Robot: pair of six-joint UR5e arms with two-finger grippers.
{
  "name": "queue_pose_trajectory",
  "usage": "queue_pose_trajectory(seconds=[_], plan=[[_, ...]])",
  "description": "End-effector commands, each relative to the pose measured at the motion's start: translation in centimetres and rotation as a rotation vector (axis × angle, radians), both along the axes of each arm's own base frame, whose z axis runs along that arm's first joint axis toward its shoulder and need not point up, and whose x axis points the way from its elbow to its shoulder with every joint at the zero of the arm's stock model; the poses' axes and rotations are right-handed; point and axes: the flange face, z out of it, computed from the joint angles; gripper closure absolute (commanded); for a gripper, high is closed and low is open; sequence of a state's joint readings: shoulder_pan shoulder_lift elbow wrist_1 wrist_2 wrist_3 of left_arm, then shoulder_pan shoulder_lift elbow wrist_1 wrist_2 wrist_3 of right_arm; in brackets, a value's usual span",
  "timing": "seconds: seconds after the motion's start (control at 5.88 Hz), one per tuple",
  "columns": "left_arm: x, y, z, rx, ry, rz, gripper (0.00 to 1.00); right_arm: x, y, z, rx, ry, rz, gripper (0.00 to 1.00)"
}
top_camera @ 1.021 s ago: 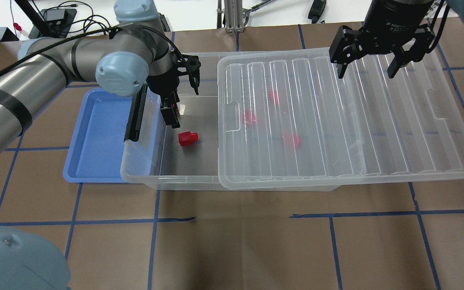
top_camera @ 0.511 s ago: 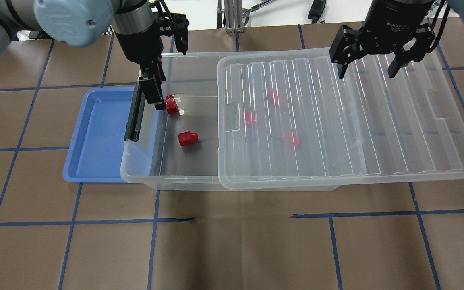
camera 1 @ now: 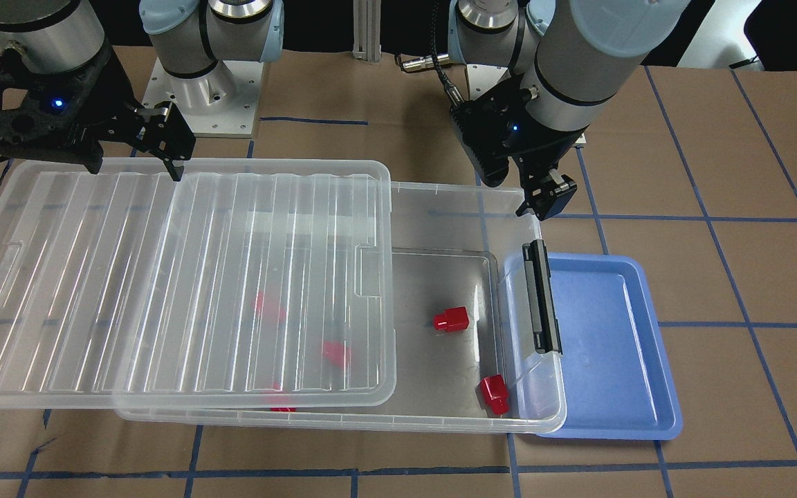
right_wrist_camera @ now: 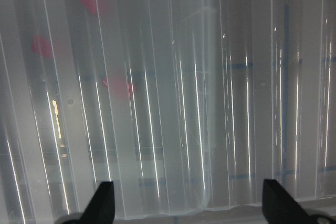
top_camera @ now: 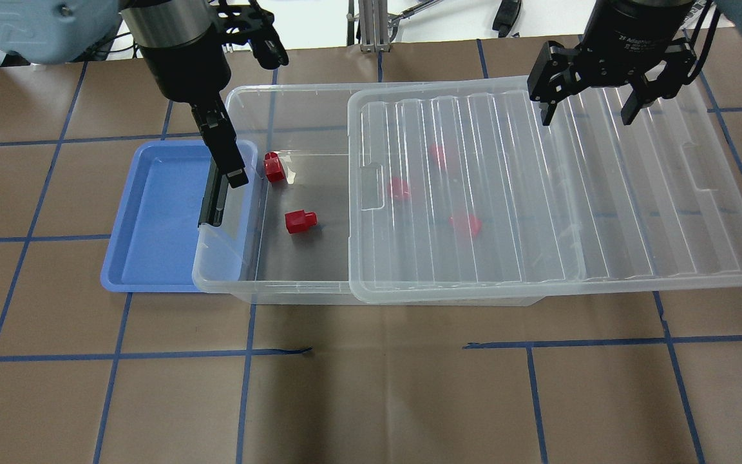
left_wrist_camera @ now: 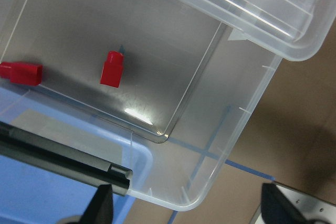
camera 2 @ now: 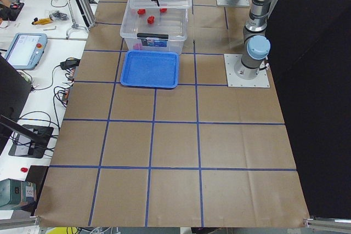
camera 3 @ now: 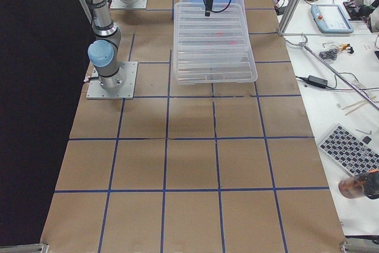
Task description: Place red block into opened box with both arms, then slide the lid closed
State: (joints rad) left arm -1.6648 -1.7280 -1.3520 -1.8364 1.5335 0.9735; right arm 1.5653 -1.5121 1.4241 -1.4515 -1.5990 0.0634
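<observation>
Left end effector [left_wrist_camera: 188,204] spread, empty, above the box [top_camera: 294,291] corner; right end effector [top_camera: 587,111] spread over the lid [top_camera: 506,193], seemingly clear.

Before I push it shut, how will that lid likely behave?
The lid looks thin and translucent, so probably light and a bit flexible, though its ridges should stiffen it. It overhangs the box at one end, so an off-centre push may skew it.

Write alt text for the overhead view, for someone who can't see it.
A clear plastic box lies on a brown table, its lid slid partway off rightward; two red blocks show in the uncovered left end, three more blur beneath the lid. The left gripper hangs open near the box's black latch, the right gripper open over the lid's far edge.
</observation>
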Motion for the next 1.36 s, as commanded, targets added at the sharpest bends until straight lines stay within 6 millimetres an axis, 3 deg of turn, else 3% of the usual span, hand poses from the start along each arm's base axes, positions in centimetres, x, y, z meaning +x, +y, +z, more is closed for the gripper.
queue_pose_trajectory(seconds=[0.0,0.17,0.34,0.51,0.85,1.19], plan=[[2.3,2.8,2.1,-0.041,-0.027,0.218,0.02,-1.3,-0.4,-0.1,0.000,0.006,0.070,0.00],[3.0,2.9,2.4,-0.101,-0.041,0.377,0.02,-4.1,-1.0,-0.2,0.005,0.002,0.040,0.00],[3.1,1.7,3.3,-0.211,-0.030,0.503,0.02,-8.2,-1.7,-0.2,0.000,0.000,0.108,0.00],[3.3,1.6,3.5,-0.226,-0.054,0.684,0.02,-13.6,-2.2,-0.5,0.003,-0.009,0.157,0.00],[6.6,1.6,4.8,-0.241,-0.060,0.944,0.02,-21.7,-3.2,-2.2,0.003,-0.006,0.193,0.00],[6.8,2.4,4.7,-0.236,-0.067,1.018,0.02,-30.7,-4.2,-7.0,0.030,0.014,0.186,0.00]])
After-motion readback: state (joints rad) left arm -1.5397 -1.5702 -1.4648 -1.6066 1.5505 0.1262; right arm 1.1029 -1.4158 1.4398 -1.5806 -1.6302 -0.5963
